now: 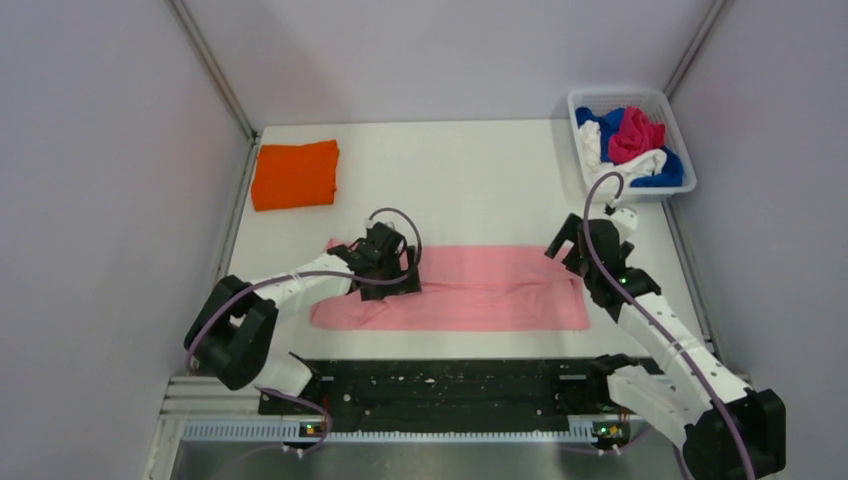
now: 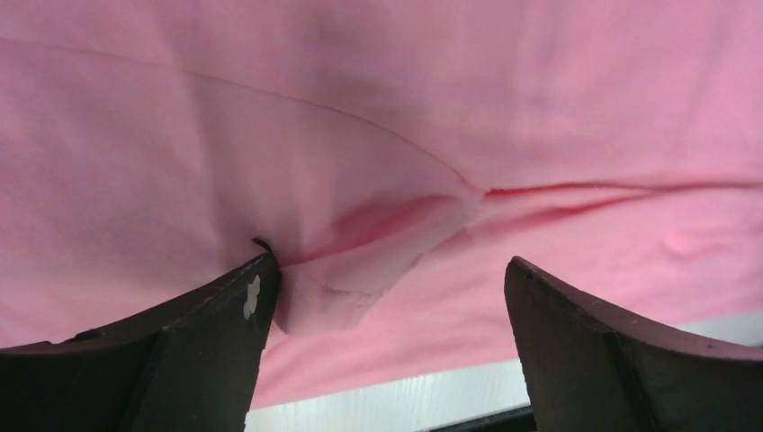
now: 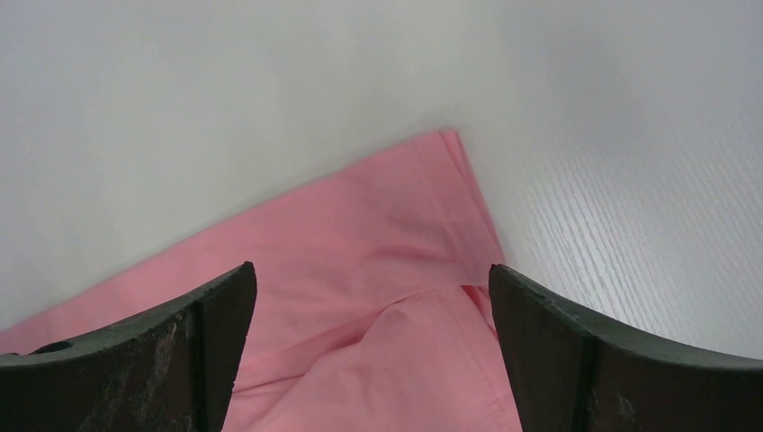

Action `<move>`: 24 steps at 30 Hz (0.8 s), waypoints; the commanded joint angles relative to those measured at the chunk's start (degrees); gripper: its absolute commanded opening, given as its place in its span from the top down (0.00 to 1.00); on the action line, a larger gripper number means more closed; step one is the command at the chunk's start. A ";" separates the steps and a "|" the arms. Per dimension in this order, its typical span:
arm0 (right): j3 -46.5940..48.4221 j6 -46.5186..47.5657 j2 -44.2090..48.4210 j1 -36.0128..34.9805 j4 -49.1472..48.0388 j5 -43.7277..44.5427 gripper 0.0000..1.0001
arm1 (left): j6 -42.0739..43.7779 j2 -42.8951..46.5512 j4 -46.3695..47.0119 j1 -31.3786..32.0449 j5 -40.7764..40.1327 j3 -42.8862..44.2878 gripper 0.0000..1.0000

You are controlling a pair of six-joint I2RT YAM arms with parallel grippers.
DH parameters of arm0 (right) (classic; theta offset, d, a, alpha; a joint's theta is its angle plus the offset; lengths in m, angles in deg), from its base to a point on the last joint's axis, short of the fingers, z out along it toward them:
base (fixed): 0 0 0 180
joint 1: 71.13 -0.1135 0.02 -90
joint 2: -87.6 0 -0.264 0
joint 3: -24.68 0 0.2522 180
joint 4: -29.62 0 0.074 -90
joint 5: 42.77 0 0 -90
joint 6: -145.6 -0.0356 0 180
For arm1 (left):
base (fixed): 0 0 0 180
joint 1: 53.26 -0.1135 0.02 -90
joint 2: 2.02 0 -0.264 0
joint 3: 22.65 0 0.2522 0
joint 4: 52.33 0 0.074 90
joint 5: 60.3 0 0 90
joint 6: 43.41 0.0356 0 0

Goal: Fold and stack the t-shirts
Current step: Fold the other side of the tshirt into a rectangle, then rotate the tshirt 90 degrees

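Orange tee (image 1: 295,174) sits folded into a neat square at far-L back of white table (image 1: 480,180), well apart from the rest. Pink tee (image 1: 480,295) lies mid-table, nearer the front edge, flattened into a long strip running L to R w/ a crease along its length. L gripper (image 1: 390,272) is low over the strip's L part. Its wrist cam shows L gripper (image 2: 389,265) w/ jaws spread wide and nothing pinched. One fingertip (image 2: 256,279) touches a small raised flap of pink cloth; the other finger is off to the side over flat fabric. R gripper (image 1: 566,250) is at the strip's R end, by its far corner. Wrist cam shows R gripper (image 3: 370,270) w/ jaws also wide apart, holding nothing; pink corner and a folded-over layer lie between the fingers, bare table beyond. Far R, back corner: white basket (image 1: 682,128) w/ blue tee (image 1: 598,118), magenta tee (image 1: 635,135) and white tee (image 1: 645,162) bundled unfolded, magenta on top.
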 commanded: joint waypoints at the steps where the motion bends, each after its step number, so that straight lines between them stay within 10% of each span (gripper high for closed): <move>1: -0.27 0.98 1.16 -0.52 -2.34 -0.93 0.01 | 0.19 7.16 3.42 2.09 9.39 -4.32 0.01; 10: -1.16 1.80 0.85 -0.49 -4.78 -3.69 0.01 | 1.86 22.62 3.35 6.66 19.26 -10.89 0.01; 18: -1.15 6.13 -3.52 -1.31 -11.17 -17.86 0.01 | -4.81 26.86 -4.18 5.47 -4.96 -8.97 0.01; 24: 0.01 6.25 -14.74 -6.57 -15.61 -19.91 0.01 | -8.06 23.44 8.38 -6.51 0.50 -11.50 0.01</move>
